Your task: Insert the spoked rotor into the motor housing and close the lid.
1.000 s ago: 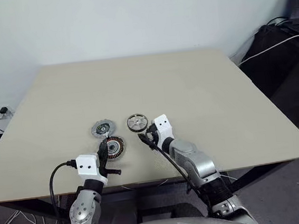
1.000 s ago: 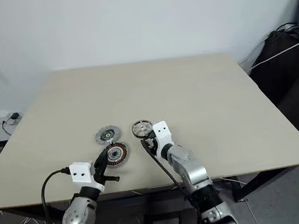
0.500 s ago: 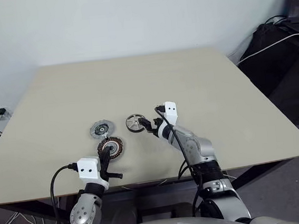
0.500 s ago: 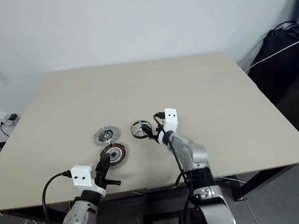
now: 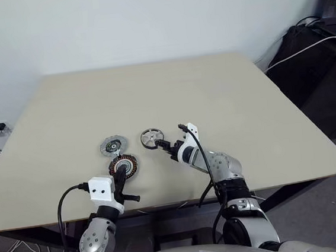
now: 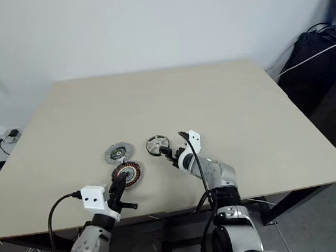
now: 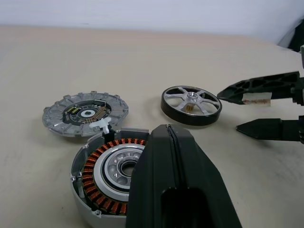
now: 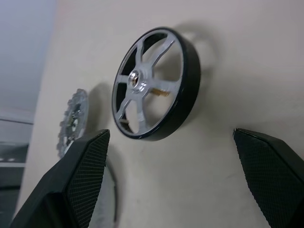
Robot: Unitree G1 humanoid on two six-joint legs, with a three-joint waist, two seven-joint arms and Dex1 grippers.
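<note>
Facing the spoked rotor (image 5: pixel 151 138) with the right gripper (image 5: pixel 165 147), fingers spread wide, nothing held.
Lying flat on the bench (image 5: pixel 212 92): motor housing (image 5: pixel 123 165) just beside the rotor, lid (image 5: pixel 113 146) touching the housing; hovering over the housing, left gripper (image 5: pixel 119 177) pressed together.

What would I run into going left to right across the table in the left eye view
lid → spoked rotor → open right claw. The motor housing lies nearer, overlapping the lid's span, so its place in the order is unclear.
</note>
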